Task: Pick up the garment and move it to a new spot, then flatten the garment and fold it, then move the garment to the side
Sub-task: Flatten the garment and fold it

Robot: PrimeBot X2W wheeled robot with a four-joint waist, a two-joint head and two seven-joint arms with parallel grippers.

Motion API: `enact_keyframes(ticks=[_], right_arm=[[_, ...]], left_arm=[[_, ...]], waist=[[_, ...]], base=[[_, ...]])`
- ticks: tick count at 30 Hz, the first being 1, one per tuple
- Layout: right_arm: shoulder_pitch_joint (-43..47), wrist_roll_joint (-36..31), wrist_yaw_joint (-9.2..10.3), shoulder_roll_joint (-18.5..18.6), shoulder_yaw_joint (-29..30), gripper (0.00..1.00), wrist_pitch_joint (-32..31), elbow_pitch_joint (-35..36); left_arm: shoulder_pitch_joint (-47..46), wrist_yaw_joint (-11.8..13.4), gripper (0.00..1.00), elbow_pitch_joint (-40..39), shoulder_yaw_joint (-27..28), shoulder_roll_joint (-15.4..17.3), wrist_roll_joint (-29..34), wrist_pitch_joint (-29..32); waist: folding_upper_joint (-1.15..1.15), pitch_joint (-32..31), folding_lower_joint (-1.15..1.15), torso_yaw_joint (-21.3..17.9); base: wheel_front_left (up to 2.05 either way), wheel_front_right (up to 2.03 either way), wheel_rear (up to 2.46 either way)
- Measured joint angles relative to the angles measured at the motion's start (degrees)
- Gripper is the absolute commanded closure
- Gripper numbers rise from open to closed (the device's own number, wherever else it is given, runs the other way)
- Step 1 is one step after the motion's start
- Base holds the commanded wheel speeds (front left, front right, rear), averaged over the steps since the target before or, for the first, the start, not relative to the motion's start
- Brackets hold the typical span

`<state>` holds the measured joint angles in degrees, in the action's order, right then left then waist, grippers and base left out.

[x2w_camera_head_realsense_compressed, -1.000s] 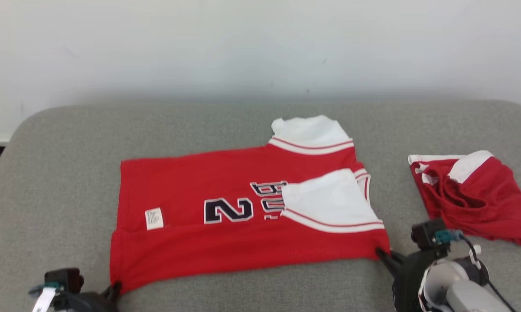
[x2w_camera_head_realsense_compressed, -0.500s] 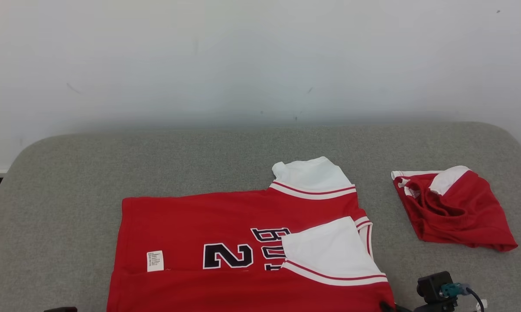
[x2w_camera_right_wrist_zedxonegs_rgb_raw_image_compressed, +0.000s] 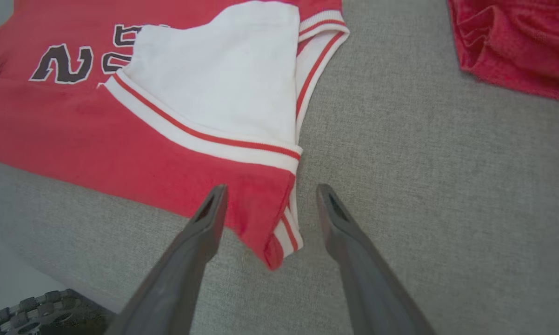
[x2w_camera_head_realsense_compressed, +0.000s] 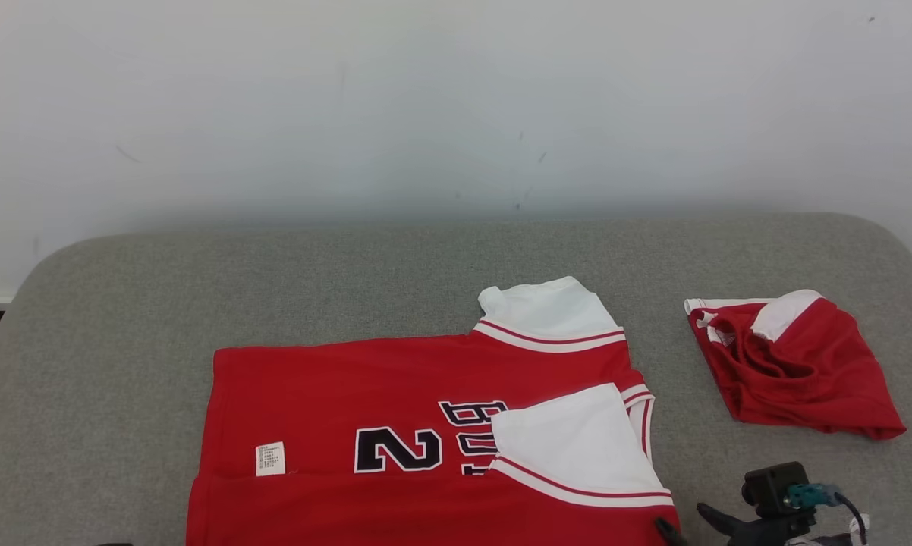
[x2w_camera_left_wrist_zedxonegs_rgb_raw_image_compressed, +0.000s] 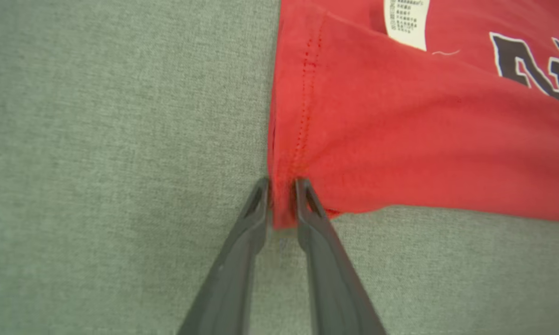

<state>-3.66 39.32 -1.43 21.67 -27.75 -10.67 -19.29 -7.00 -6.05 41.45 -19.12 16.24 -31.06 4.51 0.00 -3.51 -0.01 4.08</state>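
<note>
Right gripper (x2w_camera_right_wrist_zedxonegs_rgb_raw_image_compressed: 271,188) opened astride your red-and-white cloth jersey (x2w_camera_head_realsense_compressed: 334,387) corner; left gripper (x2w_camera_left_wrist_zedxonegs_rgb_raw_image_compressed: 282,182) is releasing its hem; mid-fold.

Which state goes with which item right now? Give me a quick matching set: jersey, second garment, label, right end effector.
1 jersey
2 second garment
3 label
4 right end effector

A open, astride a jersey corner
B crumpled, to the right
C spread out, white sleeve folded inward
D white, sewn near the hem

Pairs: 1-C, 2-B, 3-D, 4-A
</note>
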Motion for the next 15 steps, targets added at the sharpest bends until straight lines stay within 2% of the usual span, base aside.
enact_keyframes(ticks=[7, 15], right_arm=[[1.9, 2.8, -0.31, 2.6, 2.6, 0.0, -0.9, 8.3], [2.6, 4.0, 2.21, 4.0, 6.7, 0.0, 0.2, 14.3]], left_arm=[[3.6, 1.4, 0.0, -6.5, 0.7, 2.1, 0.1, -0.8], [6.7, 3.0, 0.0, -18.7, 2.7, 3.4, -0.1, -4.2]], waist=[[0.0, -0.3, 0.0, -0.4], [0.0, -0.4, 0.01, -0.5]], base=[[0.0, 0.0, 0.0], [0.0, 0.0, 0.0]])
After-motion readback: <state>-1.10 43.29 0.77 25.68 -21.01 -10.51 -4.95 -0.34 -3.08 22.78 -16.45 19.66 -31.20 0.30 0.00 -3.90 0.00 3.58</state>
